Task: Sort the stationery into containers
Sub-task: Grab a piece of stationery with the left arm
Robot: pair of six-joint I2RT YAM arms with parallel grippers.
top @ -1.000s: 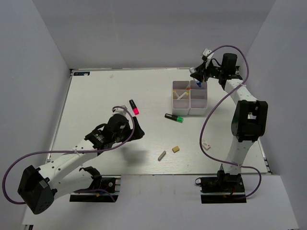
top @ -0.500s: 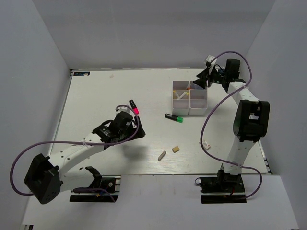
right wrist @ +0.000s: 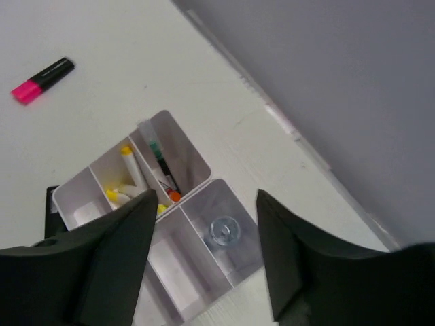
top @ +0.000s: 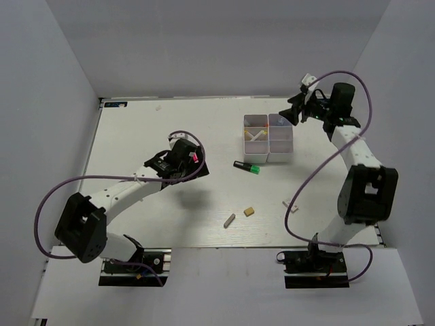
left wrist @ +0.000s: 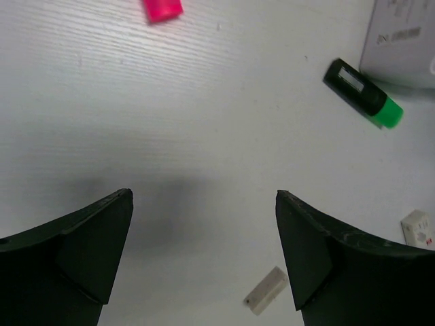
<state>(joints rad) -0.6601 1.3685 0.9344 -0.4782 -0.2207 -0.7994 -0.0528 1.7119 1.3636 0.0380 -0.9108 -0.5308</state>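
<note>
1. Top external view: the white box [top: 269, 138] stands right of centre on the counter [top: 136, 129]. Your right gripper [top: 297, 112] hangs just past its upper right corner. Your left gripper [top: 182, 155] sits left of centre, over the pink-ended marker [top: 194, 156], which it partly hides.
2. Left wrist view: the left gripper [left wrist: 202, 197] has its fingers [left wrist: 88, 244] spread wide with nothing between them. Only the pink end [left wrist: 162, 9] shows, at the top edge of the frame, so the marker lies ahead of the gap and not inside it. Judged from this, the wide spread is a set-up for a grasp not yet made. You would need to carry the gap towards the top of the frame before closing.
3. Right wrist view: the right gripper [right wrist: 207, 217] is also spread and empty, poised above the box [right wrist: 204, 170].
   - One compartment holds yellow-capped sticks [right wrist: 129, 166].
   - The next compartment holds thin pens [right wrist: 163, 170].
   - The compartment nearest the gap holds a clear round thing [right wrist: 224, 231], probably the tube seen end-on.
   - Open fingers held directly over a compartment suit a drop-off pose.
4. Stationery outside the box, top external view:
   - The green-ended marker [top: 247, 166] lies near the box's lower left corner.
   - The tan eraser [top: 249, 211] and the grey eraser [top: 230, 220] lie lower, at centre.
   - The white eraser [top: 291, 206] lies at lower right.
   - With these and the pink-ended marker loose, the sorting looks only partly done.
</note>
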